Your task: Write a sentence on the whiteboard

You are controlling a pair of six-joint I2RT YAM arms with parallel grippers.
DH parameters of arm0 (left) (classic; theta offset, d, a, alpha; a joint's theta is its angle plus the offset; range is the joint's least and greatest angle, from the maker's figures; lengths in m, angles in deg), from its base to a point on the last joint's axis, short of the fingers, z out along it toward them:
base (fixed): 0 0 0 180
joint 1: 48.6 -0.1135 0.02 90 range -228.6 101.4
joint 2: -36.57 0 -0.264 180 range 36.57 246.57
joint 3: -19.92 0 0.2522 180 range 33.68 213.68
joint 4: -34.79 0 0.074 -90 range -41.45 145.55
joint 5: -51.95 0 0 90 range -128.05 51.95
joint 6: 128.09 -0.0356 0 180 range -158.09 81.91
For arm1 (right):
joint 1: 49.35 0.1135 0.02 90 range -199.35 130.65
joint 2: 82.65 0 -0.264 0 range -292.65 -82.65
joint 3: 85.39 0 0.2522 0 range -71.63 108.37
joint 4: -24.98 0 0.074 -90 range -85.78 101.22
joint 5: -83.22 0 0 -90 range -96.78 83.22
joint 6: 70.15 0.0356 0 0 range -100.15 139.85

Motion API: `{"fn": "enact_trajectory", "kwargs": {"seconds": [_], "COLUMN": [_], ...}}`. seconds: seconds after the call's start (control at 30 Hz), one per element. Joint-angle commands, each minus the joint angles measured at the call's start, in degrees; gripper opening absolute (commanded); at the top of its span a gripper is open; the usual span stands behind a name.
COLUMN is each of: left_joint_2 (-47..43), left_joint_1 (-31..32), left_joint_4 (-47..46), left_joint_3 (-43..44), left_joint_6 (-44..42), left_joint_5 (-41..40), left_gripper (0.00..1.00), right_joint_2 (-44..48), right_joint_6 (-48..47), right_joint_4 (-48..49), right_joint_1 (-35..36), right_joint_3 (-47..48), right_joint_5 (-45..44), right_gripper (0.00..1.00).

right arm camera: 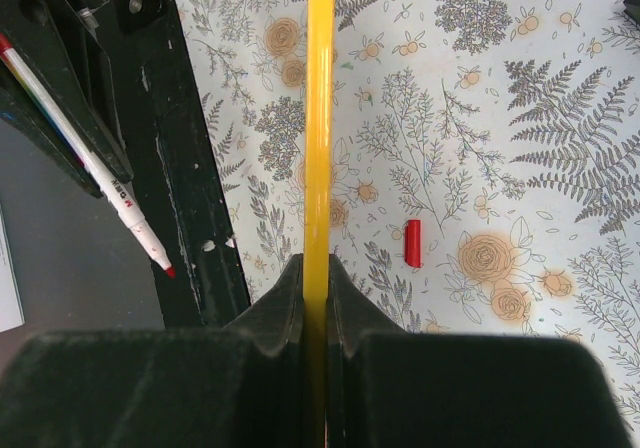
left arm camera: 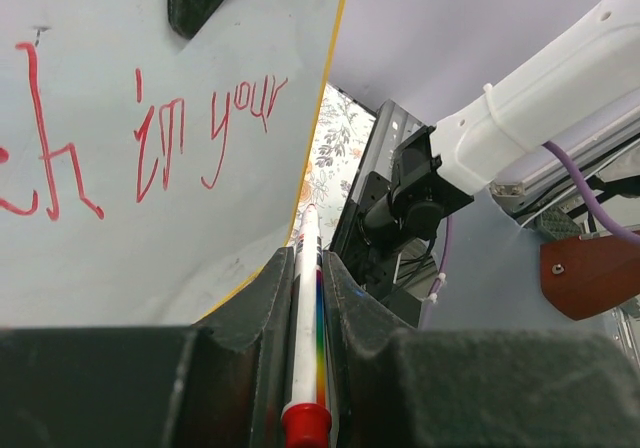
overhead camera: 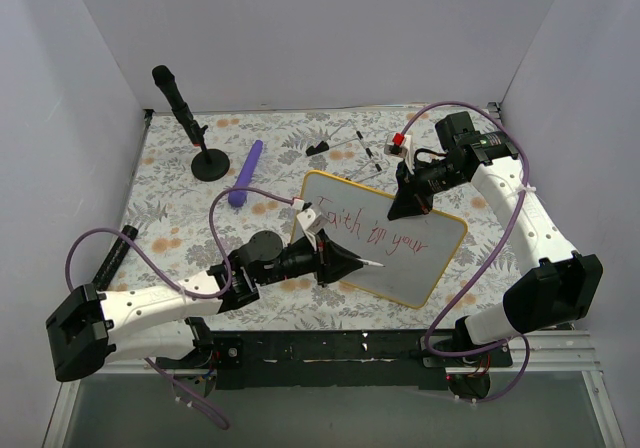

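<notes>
The right gripper is clamped on the whiteboard rim, the left gripper on a marker just before its face. The whiteboard is judged light, stiff and slick, best pinched edgewise.

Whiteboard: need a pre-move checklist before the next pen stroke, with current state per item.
1. Left end effector shut on the white marker with a red tip: ok.
2. Right end effector clamped on the yellow rim of the white rectangular whiteboard: ok.
3. Red handwritten lettering legible, reads "Faith in your": ok.
4. Blank board surface below the lettering for more words: ok.
5. Marker tip touching the board: cannot tell.
6. Small red marker cap lying on the floral tablecloth, apart from the rim: ok.
</notes>
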Motion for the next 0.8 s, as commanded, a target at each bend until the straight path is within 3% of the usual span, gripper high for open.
{"fn": "enact_trajectory", "kwargs": {"seconds": [0.0,0.77], "left_joint_2": [-1.86,-3.71], "left_joint_1": [-0.25,-0.25], "left_joint_4": [-2.51,-2.77], "left_joint_3": [-2.36,-4.38], "left_joint_6": [-0.44,0.88], "left_joint_5": [-0.79,-4.04], "left_gripper": [0.0,0.0], "right_joint_2": [1.83,2.62], "right_joint_6": [-1.37,-1.28], "right_joint_4": [1.76,1.93], "right_joint_1": [-0.06,-0.06], "right_joint_3": [0.26,-0.27], "right_joint_5": [5.83,5.74], "right_gripper": [0.01,0.01]}}
